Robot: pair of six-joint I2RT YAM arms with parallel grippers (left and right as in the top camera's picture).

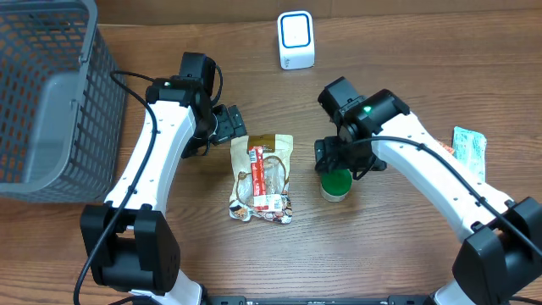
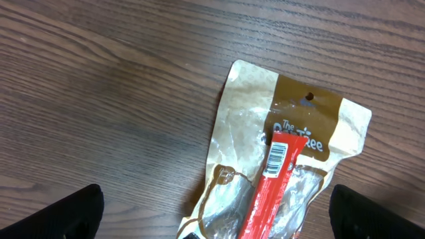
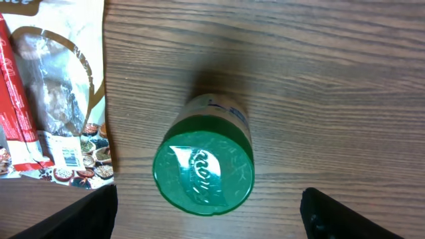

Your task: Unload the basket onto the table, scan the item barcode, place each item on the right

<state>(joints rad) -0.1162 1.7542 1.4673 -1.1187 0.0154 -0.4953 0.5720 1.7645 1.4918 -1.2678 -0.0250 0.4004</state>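
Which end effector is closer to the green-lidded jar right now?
Right. The right end effector hangs directly over the green-lidded jar, fingers open on either side. The left end effector is at the top edge of the snack pouch, farther off.

Wood everywhere here: a brown table (image 1: 398, 254) fills the whole overhead view, its grain running left to right in long dark streaks. No wall, floor or window shows at all. Over at the far left edge sits a grey plastic basket (image 1: 51, 93), tall mesh sides, its solid grey bottom showing through the open top. To the right of the basket the wood carries on to the frame's edge. The light is soft and even, coming from above. Close up in the left wrist view, the tabletop right of the basket carries a pale, dull sheen across the grain.
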